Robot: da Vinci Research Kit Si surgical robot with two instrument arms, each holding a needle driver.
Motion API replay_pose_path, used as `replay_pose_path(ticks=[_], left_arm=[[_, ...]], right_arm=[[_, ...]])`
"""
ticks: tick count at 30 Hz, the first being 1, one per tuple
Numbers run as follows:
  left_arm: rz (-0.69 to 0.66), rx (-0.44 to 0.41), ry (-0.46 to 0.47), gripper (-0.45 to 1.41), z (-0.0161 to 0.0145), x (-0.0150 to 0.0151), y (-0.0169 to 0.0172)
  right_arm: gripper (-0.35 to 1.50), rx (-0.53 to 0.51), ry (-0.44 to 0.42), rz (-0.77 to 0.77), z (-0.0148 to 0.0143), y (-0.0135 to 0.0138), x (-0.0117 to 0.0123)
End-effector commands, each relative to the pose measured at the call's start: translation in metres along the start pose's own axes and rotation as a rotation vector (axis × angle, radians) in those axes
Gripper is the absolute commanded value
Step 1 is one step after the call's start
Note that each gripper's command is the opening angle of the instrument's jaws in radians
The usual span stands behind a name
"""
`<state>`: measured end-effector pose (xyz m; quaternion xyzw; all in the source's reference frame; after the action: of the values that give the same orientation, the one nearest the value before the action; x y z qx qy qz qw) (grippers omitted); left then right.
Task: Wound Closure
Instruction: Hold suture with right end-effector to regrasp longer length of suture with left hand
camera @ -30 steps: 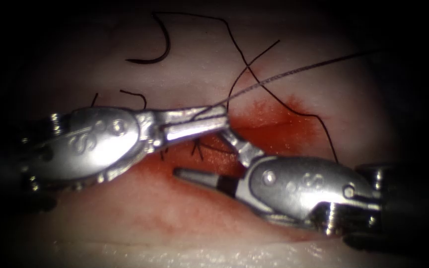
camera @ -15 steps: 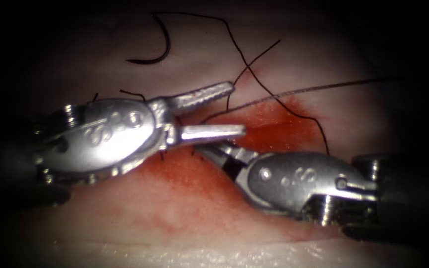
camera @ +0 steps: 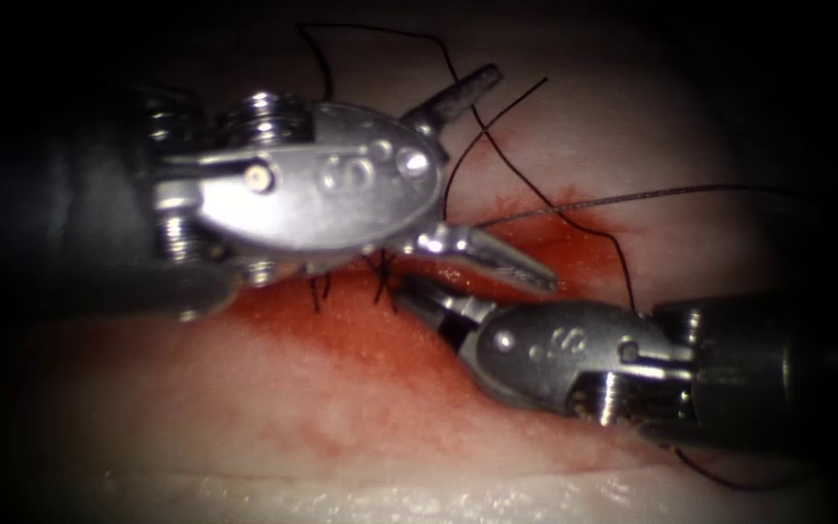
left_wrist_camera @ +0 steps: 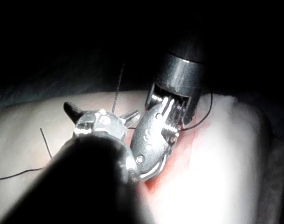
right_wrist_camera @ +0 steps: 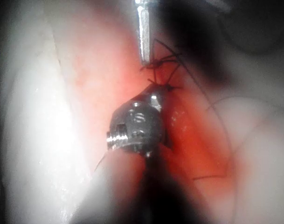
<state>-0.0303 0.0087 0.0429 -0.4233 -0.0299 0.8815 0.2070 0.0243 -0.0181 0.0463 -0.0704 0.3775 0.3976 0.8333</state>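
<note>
The tissue has a red-stained cut running across it. My left tool hovers over the cut's left part with its jaws open and nothing in them. My right tool comes in low from the right, its jaws shut on the thread beside the dark stitch tails. From there the thread runs loose to the right. The curved needle lies free on the tissue beyond the cut, toward the left, mostly hidden behind the left tool. The left tool and right tool appear close up.
Loose loops of thread cross the pale tissue beyond the cut. Red fluid stains the near side. One jaw of the left tool hangs just above the stitches. The right tool's body sits close against the left tool.
The left tool opened and let go of the thread, then rose and swung away over the needle. The right tool closed its jaws on the thread near the stitch.
</note>
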Motion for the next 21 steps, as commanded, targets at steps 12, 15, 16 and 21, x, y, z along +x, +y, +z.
replay_pose_path(ticks=[12, 15, 16, 21], left_arm=[[0.063, -0.032, -0.138, 0.36, 0.0041, 0.0039, 0.0025], [0.075, -0.025, -0.176, 0.32, 0.0044, 0.0041, 0.0025], [0.076, -0.024, -0.189, 0.32, 0.0045, 0.0040, 0.0025], [0.084, -0.043, -0.249, 0.32, 0.0053, 0.0038, 0.0023]], right_arm=[[-0.35, 0.002, -0.004, -0.003, 0.0014, -0.0014, 0.0002], [-0.35, 0.003, -0.008, -0.004, 0.0015, -0.0015, 0.0001], [-0.35, 0.003, -0.008, -0.005, 0.0015, -0.0015, 0.0001], [-0.35, 0.003, -0.011, -0.005, 0.0015, -0.0016, 0.0001]])
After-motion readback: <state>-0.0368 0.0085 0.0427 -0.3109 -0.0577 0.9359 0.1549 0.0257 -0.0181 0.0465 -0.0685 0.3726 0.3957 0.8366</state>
